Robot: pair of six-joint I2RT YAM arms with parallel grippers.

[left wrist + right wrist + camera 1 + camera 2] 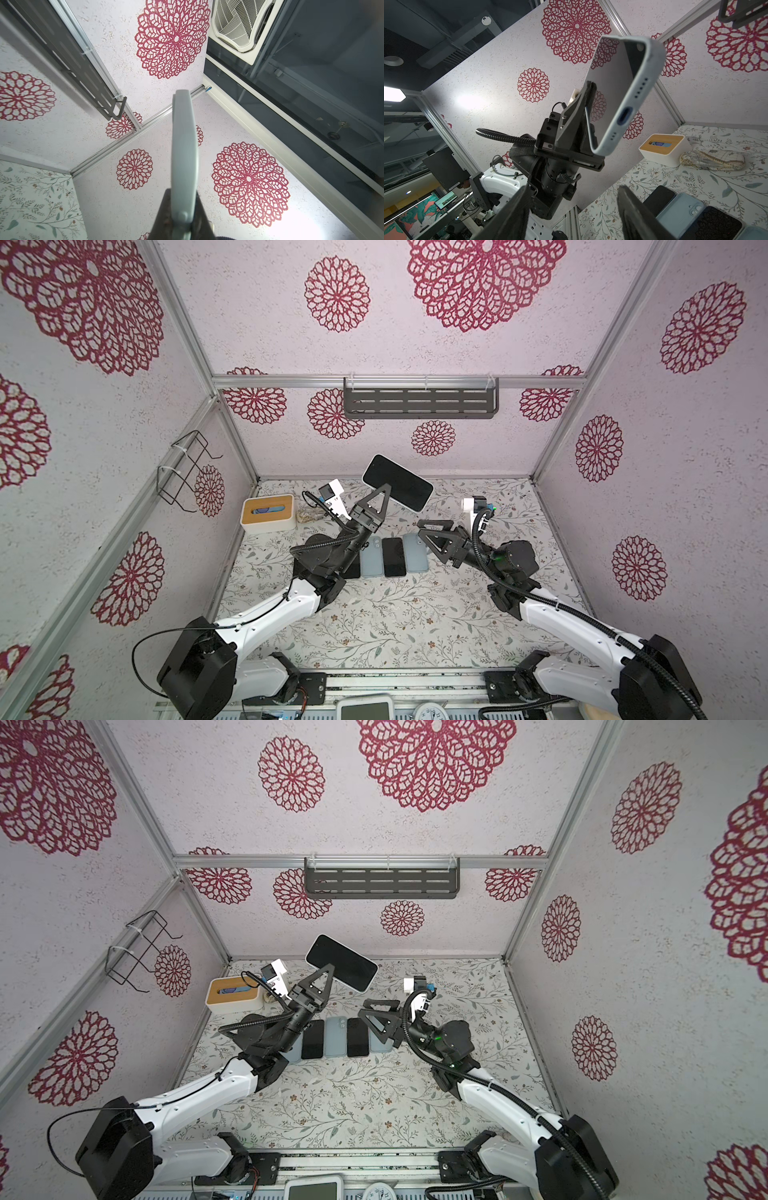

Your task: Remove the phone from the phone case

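Observation:
The phone (397,483) has a dark screen and sits inside a pale blue phone case (631,99). It is held up in the air over the back of the table, screen upward in both top views. My left gripper (384,491) is shut on one long side of the case, one finger on the screen and one behind. The left wrist view shows the case (184,149) edge-on between the fingers (162,212). My right gripper (428,531) hangs lower and to the right of the phone. It is open with nothing between its fingers (631,207) and is clear of the case.
A row of dark phones (394,556) and pale blue cases (372,558) lies mid-table under both grippers. A tissue box (269,513) and a wrapped bundle (309,515) sit back left. A shelf (419,400) and a wire rack (183,470) hang on the walls.

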